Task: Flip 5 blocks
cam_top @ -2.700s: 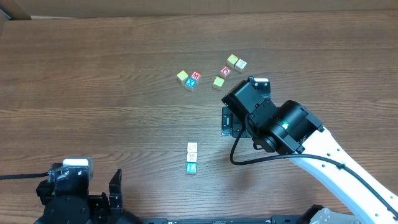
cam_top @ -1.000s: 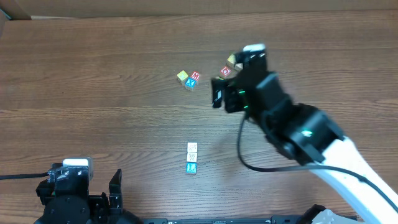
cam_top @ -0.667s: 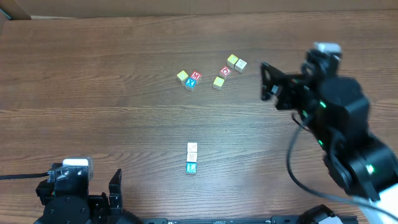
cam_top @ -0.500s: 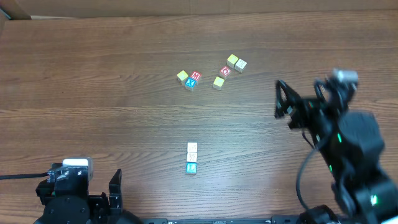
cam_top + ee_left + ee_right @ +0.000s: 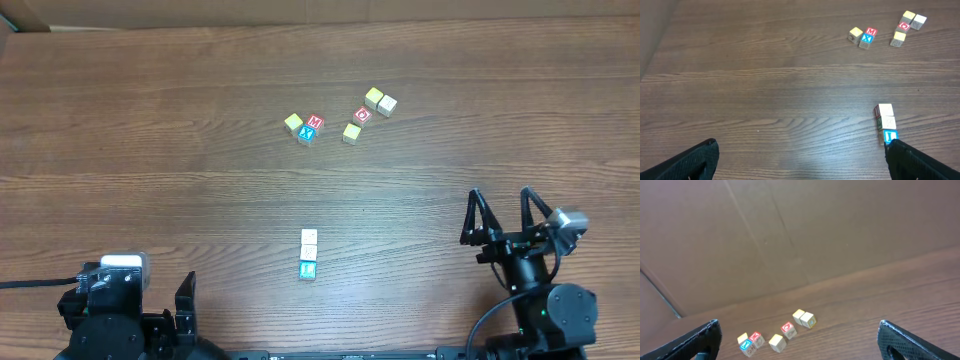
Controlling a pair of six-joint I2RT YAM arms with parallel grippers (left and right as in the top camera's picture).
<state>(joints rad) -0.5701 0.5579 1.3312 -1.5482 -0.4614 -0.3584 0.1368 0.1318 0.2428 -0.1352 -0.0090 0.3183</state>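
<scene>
Three blocks lie in a short row mid-table: two cream ones (image 5: 309, 237) (image 5: 309, 252) and a teal-faced one (image 5: 308, 269). In the left wrist view the teal block (image 5: 889, 136) sits just by my left gripper's right fingertip (image 5: 900, 150). Farther back lies a loose cluster: a red M block (image 5: 314, 122), a blue X block (image 5: 306, 134), a red O block (image 5: 363, 114) and several yellow and cream ones. My left gripper (image 5: 802, 170) is open and holds nothing. My right gripper (image 5: 500, 215) is open and empty at the near right, facing the cluster (image 5: 788, 328).
Brown wood-grain table (image 5: 150, 150) runs across the whole overhead view. A brown cardboard wall (image 5: 790, 230) stands behind the far edge. The left arm's gripper (image 5: 110, 310) sits at the near left corner.
My right arm has swung away from near the far cluster to the right side of the table, jaws open throughout. No block has moved. The left arm stayed still.
</scene>
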